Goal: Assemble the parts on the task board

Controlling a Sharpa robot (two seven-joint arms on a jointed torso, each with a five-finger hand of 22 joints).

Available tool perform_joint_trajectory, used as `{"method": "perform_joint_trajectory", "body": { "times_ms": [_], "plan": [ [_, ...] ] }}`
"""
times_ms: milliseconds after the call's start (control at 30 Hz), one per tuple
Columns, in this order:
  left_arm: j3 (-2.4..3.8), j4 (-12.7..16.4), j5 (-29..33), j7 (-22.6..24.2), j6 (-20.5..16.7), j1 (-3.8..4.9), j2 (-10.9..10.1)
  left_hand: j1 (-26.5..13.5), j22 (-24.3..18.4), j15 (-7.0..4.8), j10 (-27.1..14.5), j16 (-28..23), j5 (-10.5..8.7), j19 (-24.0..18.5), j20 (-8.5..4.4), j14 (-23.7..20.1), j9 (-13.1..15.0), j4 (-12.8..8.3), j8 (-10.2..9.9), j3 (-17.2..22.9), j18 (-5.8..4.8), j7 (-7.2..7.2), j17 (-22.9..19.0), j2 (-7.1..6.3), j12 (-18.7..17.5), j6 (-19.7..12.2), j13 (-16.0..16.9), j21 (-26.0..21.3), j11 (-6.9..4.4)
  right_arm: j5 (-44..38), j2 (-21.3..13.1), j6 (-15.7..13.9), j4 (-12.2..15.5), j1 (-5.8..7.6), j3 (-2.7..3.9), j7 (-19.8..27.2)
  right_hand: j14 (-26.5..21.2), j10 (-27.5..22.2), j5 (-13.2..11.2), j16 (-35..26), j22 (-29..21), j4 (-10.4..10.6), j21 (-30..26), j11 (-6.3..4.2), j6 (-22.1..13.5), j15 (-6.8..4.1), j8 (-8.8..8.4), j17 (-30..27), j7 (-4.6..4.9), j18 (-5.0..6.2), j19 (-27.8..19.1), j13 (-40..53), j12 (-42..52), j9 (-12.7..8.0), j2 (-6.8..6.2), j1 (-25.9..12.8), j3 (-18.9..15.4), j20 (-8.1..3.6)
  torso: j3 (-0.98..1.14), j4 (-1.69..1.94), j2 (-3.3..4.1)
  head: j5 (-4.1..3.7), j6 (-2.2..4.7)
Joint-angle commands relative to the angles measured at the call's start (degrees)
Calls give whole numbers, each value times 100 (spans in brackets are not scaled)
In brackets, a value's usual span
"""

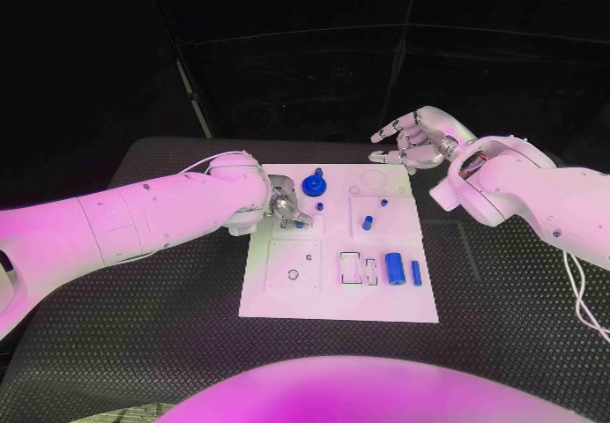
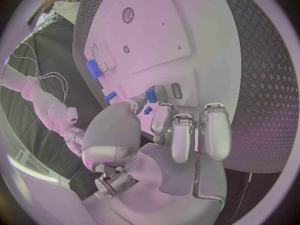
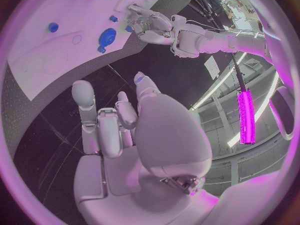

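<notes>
Reaching over the task board (image 1: 337, 300) from nine o'clock, the left robot hand (image 1: 286, 204) presses its fingertips down near a small blue part (image 2: 150, 94); whether it grips that piece I cannot tell. The right robot hand (image 1: 413, 138) hovers empty, fingers spread, above the black worktop (image 1: 509, 291) at one o'clock of the board.
</notes>
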Motion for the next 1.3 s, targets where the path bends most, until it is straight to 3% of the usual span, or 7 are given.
{"method": "perform_joint_trajectory", "body": {
  "times_ms": [33,500,700,800,933,1033,1300],
  "plan": [
    [-5,39,37,-49,65,-15,-24,-62,400,-39,13,18,20,47,-4,584,10,37,17,-122,-70,-1,1509,-11,10,37,-5,10,-12,-14,-1,26,5,10,5,42,256,-36,9,-8,-1,2,-32,2,-51,-35,24,58,3,110,-21,5,-10,-5,7,-59,-40,-9,-3,3,1,0,0],
    [261,189,29,-52,7,-7,-142,-247,392,-47,-4,18,20,38,-11,584,15,68,33,-642,-66,-5,1509,38,-9,15,-42,-11,-14,-14,10,49,-29,9,5,41,259,-35,-91,-20,-18,65,-55,8,-88,-30,35,54,8,110,-9,-4,-3,-7,15,-144,-117,-5,-2,3,4,-11,0],
    [490,301,26,-48,27,11,-248,-202,321,-44,-59,18,21,-10,-10,584,9,60,15,-762,-47,8,1509,56,-77,-32,-129,-69,-4,-14,21,37,-66,8,4,50,260,-33,-90,-20,-19,83,-59,10,-96,-29,37,58,9,110,-6,-2,2,-7,20,-166,-133,-4,-5,2,3,-25,0],
    [570,283,22,-45,96,93,-314,-155,206,-27,-145,18,21,-90,1,584,-18,63,-44,-885,-18,43,1509,76,-176,-123,-248,-164,22,-14,35,40,-86,8,4,51,261,-31,-90,-19,-18,86,-59,10,-97,-29,37,59,9,110,-5,1,5,-7,20,-168,-135,-4,-3,3,-1,-29,0],
    [617,57,24,-7,237,278,-330,4,-81,49,-390,18,27,-292,61,584,-171,65,-300,-1080,48,161,1509,128,-449,-348,-569,-406,126,-14,49,46,-109,7,4,62,262,-31,-87,-18,-22,91,-62,10,-100,-28,38,62,10,110,-5,0,5,-7,20,-176,-142,-4,-2,6,1,-20,0],
    [657,-240,81,51,132,383,-270,4,-249,163,-506,18,23,-418,159,584,-448,79,-705,-1357,84,320,1509,168,-556,-544,-699,-568,254,-14,73,55,-138,6,4,73,263,-28,-65,-20,-19,109,-64,11,-105,-28,44,64,9,109,2,4,13,-6,14,-200,-168,-3,-5,1,2,-16,0],
    [723,-1124,134,184,340,496,64,391,-216,203,-492,18,22,-386,224,584,-741,59,-994,-1749,92,350,1509,207,-516,-352,-693,-576,292,-13,128,81,-187,2,3,88,264,-30,-22,-22,-33,121,-75,11,-110,-27,52,65,9,111,0,0,14,-5,19,-212,-187,-2,-4,-9,12,-8,0]
  ]
}}
